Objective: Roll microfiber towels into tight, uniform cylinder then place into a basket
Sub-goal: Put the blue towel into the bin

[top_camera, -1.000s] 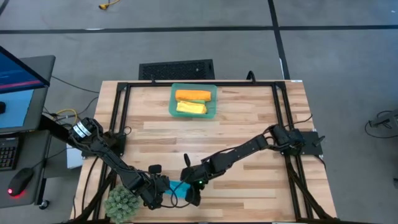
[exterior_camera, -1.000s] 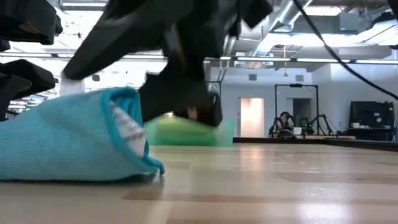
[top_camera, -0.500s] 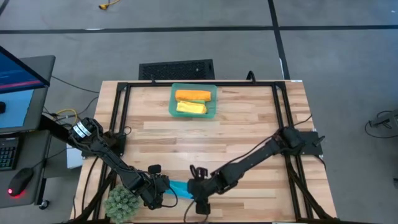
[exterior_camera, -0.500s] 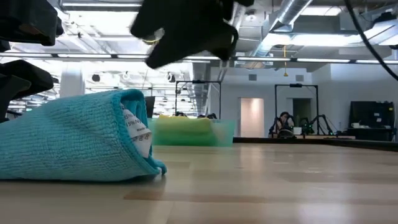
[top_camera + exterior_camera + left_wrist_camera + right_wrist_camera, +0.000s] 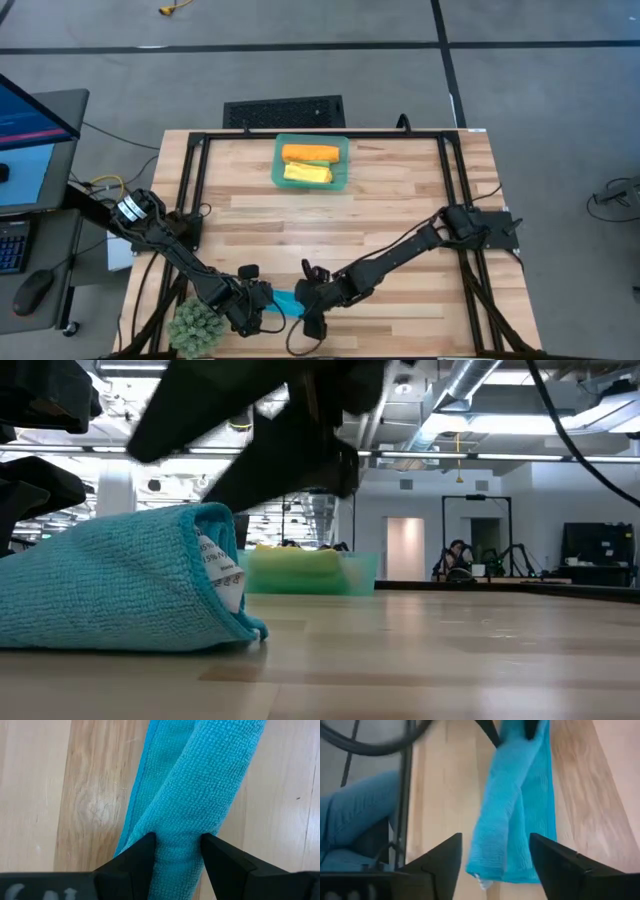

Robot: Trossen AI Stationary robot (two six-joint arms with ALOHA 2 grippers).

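Observation:
A bright blue microfiber towel (image 5: 287, 302), loosely rolled, lies on the table near its front edge, with a white label (image 5: 215, 575) at the end facing the low camera. My left gripper (image 5: 177, 847) is shut on it. My right gripper (image 5: 500, 857) is open and hovers over the roll's right end (image 5: 487, 865), one finger on either side, not touching. The teal basket (image 5: 343, 150) stands at the far middle with an orange roll (image 5: 310, 153) and a yellow roll (image 5: 307, 173) lying in it. My left gripper pinches the blue roll (image 5: 177, 832) between its two fingers (image 5: 142, 852), toward the roll's left end. The fingers come steeply from above and lie across the roll. The roll rests on the table, and a loose flat edge (image 5: 145, 785) lies beside it.
A spiky green plant ball (image 5: 197, 325) sits at the near left corner, just beside my left arm. The black frame rails (image 5: 196, 170) run along the table's left, far and right sides. Bare wood stretches between the basket and the towel.
My right gripper has risen from beside the towel's right end, where it stood low near the table, and has turned at the wrist; it now hangs above that end. The towel and my left gripper have stayed where they were.

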